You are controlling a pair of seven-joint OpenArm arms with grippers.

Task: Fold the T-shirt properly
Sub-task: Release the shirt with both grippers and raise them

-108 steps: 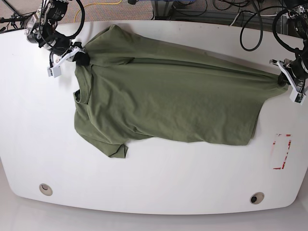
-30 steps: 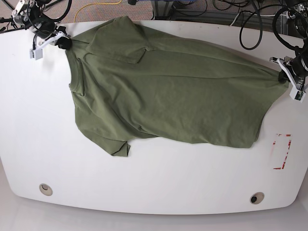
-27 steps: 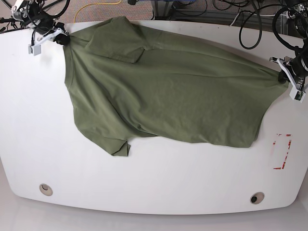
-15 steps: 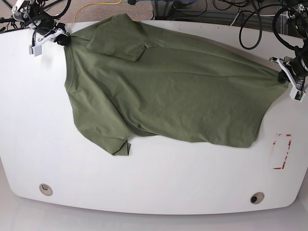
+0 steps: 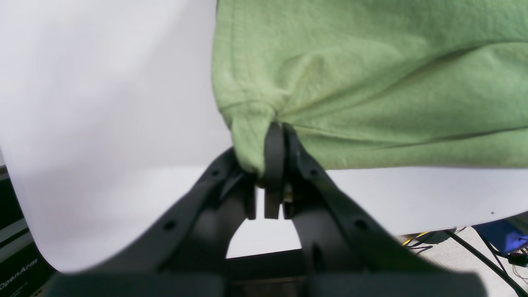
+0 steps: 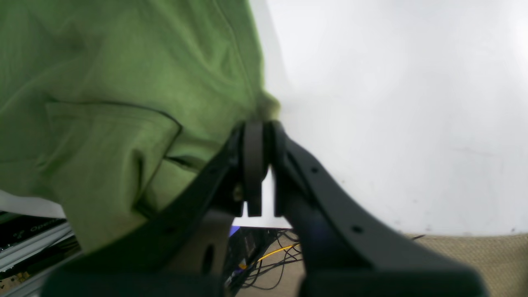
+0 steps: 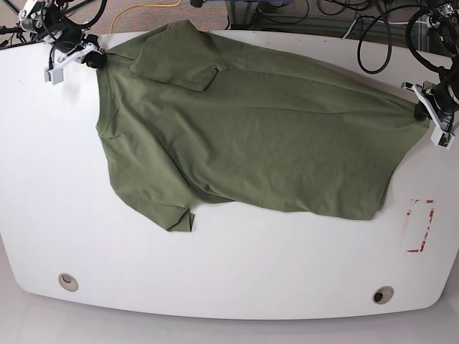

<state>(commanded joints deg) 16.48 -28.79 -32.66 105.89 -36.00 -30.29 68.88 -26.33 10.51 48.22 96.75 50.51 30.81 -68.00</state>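
T-shirt: the olive-green T-shirt (image 7: 244, 136) lay spread on the white worktop (image 7: 229, 265), reaching from its far left corner almost to its right edge.
Left tool: the left tool (image 5: 274, 136) was pressed together on a corner of the shirt's bottom hem, at the right side of the base view. The cloth bunched into small creases where it was pinched.
Right tool: the right tool (image 6: 258, 128) was pressed together on the shoulder edge of the shirt, at the far left corner of the worktop.
What changed: a few seconds before, the right tool was closer in and the neck end of the shirt was rumpled. Then that tool pulled out toward the corner, and the shirt opened up wider. In the last half second almost nothing moved. The left tool stayed in the same spot the whole time.
Sleeves: one sleeve (image 7: 176, 64) was flopped over onto the chest near the back edge. The other sleeve (image 7: 172, 215) poked out at the front.
What it meant: the stretching step looked about finished, because the cloth was pulled tight between the two tools. No fold had been made yet, so most of the job was still to do.
Watch out: the flopped sleeve and the soft wrinkles near the front edge could make a fold crooked.
Other thing: a red-marked box (image 7: 420, 226) was on the worktop, apart from the shirt.
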